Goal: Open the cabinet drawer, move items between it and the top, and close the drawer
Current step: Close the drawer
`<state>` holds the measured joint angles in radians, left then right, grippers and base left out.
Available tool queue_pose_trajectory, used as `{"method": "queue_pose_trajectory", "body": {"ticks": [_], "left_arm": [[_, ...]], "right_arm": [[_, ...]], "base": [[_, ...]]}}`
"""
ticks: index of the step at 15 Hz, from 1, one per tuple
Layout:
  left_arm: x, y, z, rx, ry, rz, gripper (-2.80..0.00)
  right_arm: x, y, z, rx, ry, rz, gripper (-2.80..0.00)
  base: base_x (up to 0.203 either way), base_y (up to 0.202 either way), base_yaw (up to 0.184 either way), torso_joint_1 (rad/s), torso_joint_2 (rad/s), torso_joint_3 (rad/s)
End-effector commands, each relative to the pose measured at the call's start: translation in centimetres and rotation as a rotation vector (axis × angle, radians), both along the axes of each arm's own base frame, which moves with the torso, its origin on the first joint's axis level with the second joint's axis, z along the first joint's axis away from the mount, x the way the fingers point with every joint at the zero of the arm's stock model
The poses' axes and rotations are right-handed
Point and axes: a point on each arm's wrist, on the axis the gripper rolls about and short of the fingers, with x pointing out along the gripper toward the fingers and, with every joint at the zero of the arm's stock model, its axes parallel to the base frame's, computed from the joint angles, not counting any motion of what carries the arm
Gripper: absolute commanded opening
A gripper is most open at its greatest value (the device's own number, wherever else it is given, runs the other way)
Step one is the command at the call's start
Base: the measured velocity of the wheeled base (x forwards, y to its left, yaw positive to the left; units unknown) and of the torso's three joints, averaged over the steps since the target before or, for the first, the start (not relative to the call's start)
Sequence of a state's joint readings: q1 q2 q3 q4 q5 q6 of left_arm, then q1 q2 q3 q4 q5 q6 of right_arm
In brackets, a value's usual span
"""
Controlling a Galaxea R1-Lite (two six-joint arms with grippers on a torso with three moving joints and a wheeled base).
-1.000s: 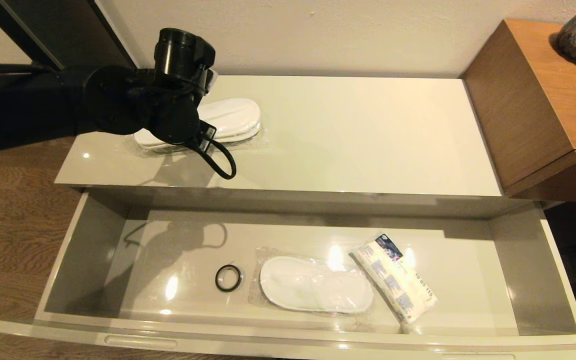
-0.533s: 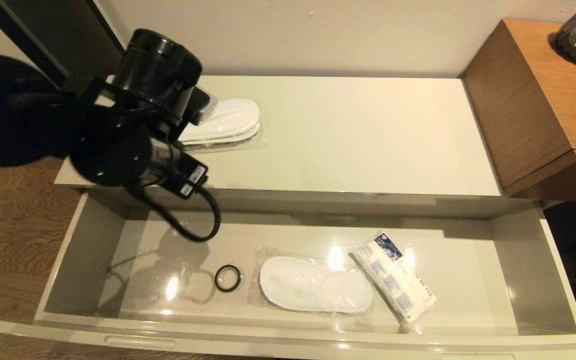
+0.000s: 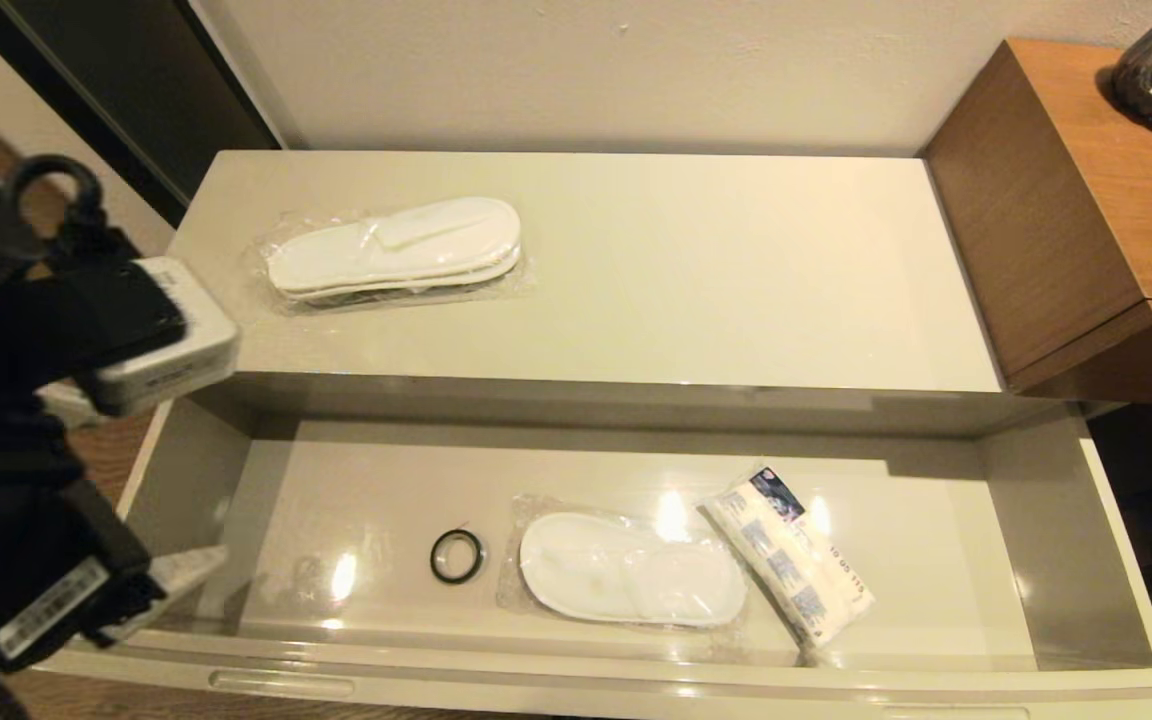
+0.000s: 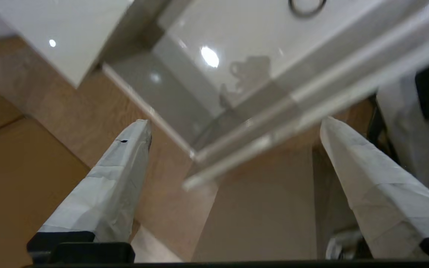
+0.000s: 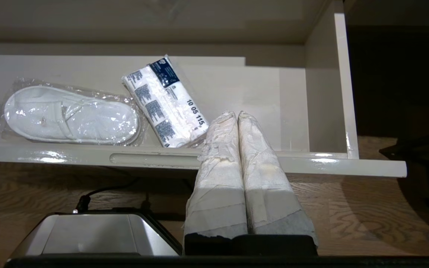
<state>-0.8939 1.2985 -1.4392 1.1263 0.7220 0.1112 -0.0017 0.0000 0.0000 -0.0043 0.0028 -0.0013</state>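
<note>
Hovering spread and empty, left fingers [image 4: 125,178] flank the cabinet drawer [image 4: 237,149] corner.

Drawer [image 3: 1121,560] is pulled wide open, so we've got straight access from above. Its left half is bare apart from a small black ring [image 3: 457,556]; the middle and right hold wrapped slippers [image 3: 632,570] and a packet [image 3: 789,567] touching them. Up on the top [image 3: 736,270], only the upper-left slippers [image 3: 396,250] take space. The left gripper [image 3: 116,470], fingers spread, crowds the drawer's left edge. The brown desk [image 3: 1076,200] walls off the right.
</note>
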Motion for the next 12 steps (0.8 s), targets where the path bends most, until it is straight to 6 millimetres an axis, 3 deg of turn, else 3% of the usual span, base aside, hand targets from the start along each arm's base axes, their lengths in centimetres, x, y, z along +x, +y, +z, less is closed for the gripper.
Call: {"method": "queue_pose_trajectory", "body": {"ticks": [1,8,9,12], "left_arm": [[-1.6,1.9,0.5,-0.005,0.009,0.020,0.00],[-3.9,5.1,-1.3,-0.042,0.080,0.187,0.00],[-4.2,5.5,-1.8,-0.041,0.096,0.202,-2.80],[-5.6,7.2,-3.5,-0.131,0.097,0.325,-2.80]], "right_arm": [[0.0,0.0,0.0,0.000,0.000,0.000,-2.80],[0.0,0.0,0.0,0.000,0.000,0.000,-2.80],[0.0,0.0,0.0,0.000,0.000,0.000,-2.80],[0.0,0.0,0.0,0.000,0.001,0.000,-2.80]], "base": [[0.000,0.000,0.000,0.000,0.00,0.000],[0.000,0.000,0.000,0.000,0.00,0.000],[0.000,0.000,0.000,0.000,0.00,0.000],[0.000,0.000,0.000,0.000,0.00,0.000]]}}
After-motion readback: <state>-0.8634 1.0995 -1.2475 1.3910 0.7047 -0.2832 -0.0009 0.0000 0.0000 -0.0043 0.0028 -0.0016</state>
